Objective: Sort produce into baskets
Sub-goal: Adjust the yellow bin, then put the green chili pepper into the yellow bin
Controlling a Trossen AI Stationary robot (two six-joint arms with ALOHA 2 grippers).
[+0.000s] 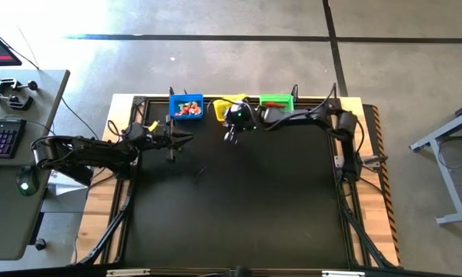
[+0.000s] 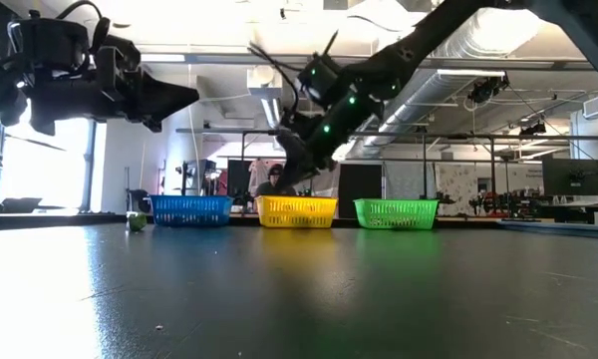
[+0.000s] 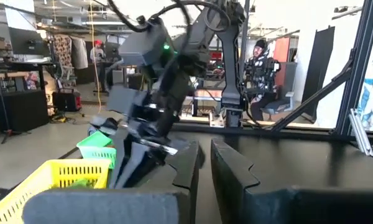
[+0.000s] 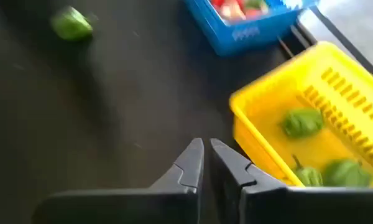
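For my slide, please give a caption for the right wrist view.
Right gripper, nearly shut and empty, beside the yellow basket holding green produce; one green piece lies loose on the table.

Right gripper over the dark worktop beside the yellow basket

The right gripper [image 4: 206, 158] hangs with its two dark fingers nearly together and nothing between them, just beside the near wall of the yellow basket [image 4: 261, 121]. Three green vegetables [image 4: 303, 122] lie inside that basket. The blue basket [image 4: 248, 34] holds red and green pieces, and a lone green piece [image 4: 71, 25] lies on the worktop [image 4: 112, 106], well apart.
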